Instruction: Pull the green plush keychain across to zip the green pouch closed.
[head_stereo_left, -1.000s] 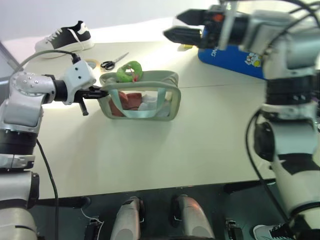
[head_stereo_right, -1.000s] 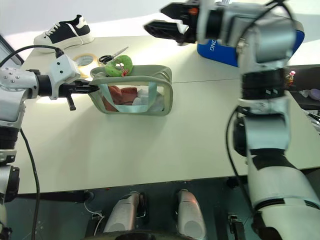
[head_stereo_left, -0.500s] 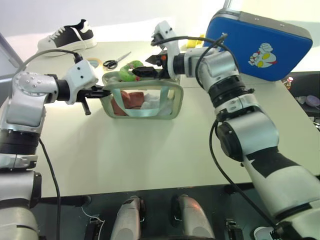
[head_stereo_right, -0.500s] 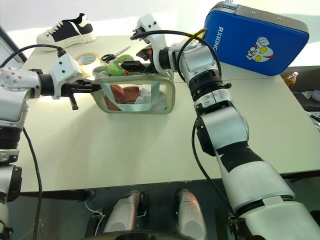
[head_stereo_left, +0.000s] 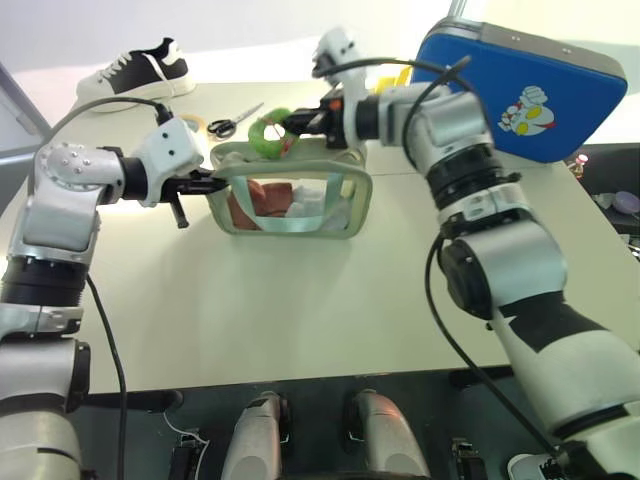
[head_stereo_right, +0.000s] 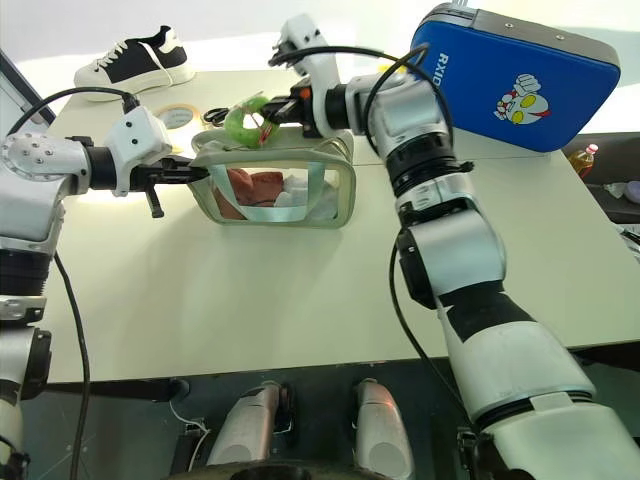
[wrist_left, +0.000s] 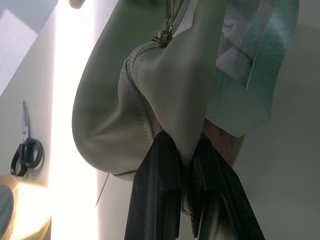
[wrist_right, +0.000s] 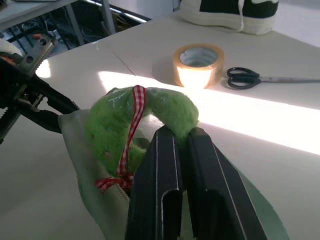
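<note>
The green pouch (head_stereo_left: 295, 198) sits on the table with its clear side showing red and white contents. My left gripper (head_stereo_left: 205, 184) is shut on the fabric at the pouch's left end (wrist_left: 115, 110), the edge pinched between its fingers (wrist_left: 162, 165). The green plush keychain (head_stereo_left: 268, 135), a fuzzy ring tied with a red checked ribbon (wrist_right: 131, 135), stands lifted above the left part of the pouch's top. Reaching in from the right, my right gripper (head_stereo_left: 295, 124) is shut on the keychain's ring (wrist_right: 165, 112).
A big blue hard case (head_stereo_left: 520, 90) stands behind the pouch at the right. Black-handled scissors (head_stereo_left: 228, 123), a roll of tape (wrist_right: 199, 62) and a black-and-white shoe (head_stereo_left: 135, 70) lie at the back left. Bare tabletop (head_stereo_left: 300, 300) spreads in front of the pouch.
My right arm came down and left from above the table to the pouch's top, and its fingers closed on the keychain, which now stands raised. The left gripper kept its hold.
</note>
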